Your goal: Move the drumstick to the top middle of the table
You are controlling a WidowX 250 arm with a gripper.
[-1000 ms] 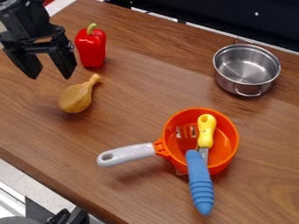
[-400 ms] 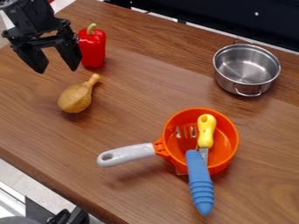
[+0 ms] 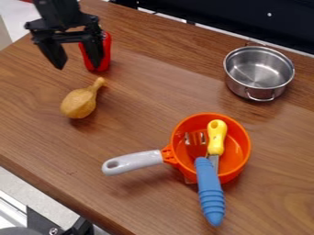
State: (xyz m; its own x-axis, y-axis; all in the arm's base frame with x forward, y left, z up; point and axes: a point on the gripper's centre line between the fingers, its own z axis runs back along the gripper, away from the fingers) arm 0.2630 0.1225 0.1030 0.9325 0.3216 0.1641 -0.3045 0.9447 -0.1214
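The tabletop [image 3: 141, 206] is lit evenly and fairly brightly by diffuse light, whose source cannot be placed with certainty. Soft-edged, faint shadows are cast beside the drumstick [image 3: 78, 104] and below the pan [image 3: 238, 143], while the black panel [image 3: 245, 20] is left in deep darkness. Bright reflections are caught inside the steel pot [image 3: 259, 69], and a paler sheen is spread over the wood.

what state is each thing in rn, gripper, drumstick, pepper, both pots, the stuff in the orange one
gripper: open, nothing between its fingers
drumstick: lying on the table, not grasped
red pepper: upright, partly hidden by the gripper
metal pot: upright, uncovered, empty
orange pan: upright, uncovered, holding utensils
yellow-handled utensil: inside the orange pan
blue-handled utensil: handle sticking out over the rim
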